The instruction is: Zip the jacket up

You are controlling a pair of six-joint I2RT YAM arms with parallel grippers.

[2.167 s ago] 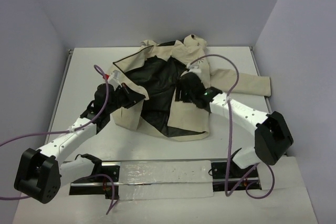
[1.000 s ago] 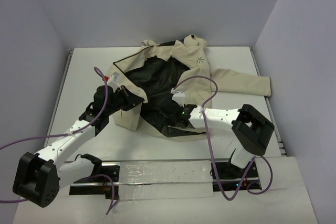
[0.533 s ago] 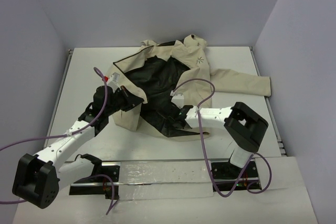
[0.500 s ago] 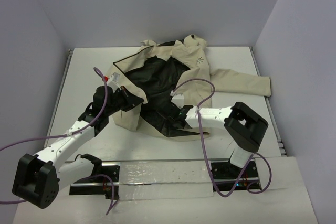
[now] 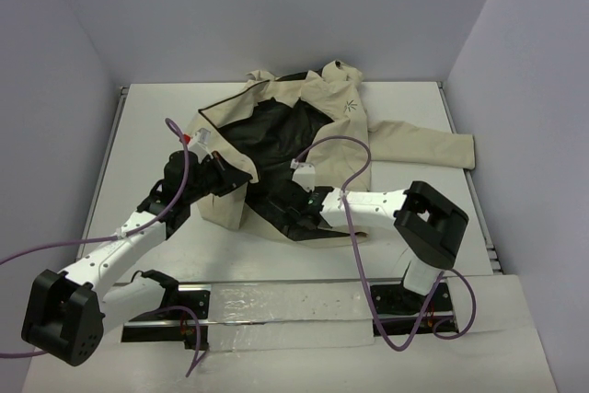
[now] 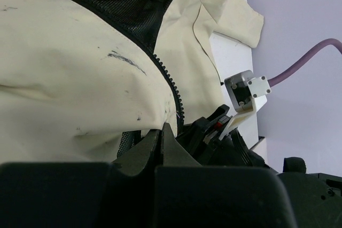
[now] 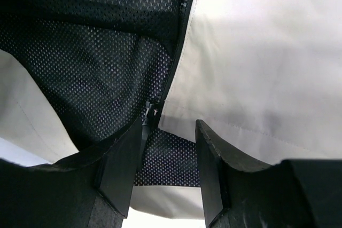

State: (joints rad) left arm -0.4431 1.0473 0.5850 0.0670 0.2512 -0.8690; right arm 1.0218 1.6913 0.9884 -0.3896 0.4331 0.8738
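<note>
Open table (image 5: 143, 135) left of the jacket (image 5: 322, 103); its sleeve (image 5: 423, 144) across the right side, wall (image 5: 276, 16) just behind.

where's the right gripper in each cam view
Top external: right gripper at centre, on the jacket's lower front.
Left wrist: lower right, dark, beyond the zipper teeth.
Right wrist: its fingers at the bottom, straddling the zipper slider.
Shared landmark: black mesh lining.
</note>
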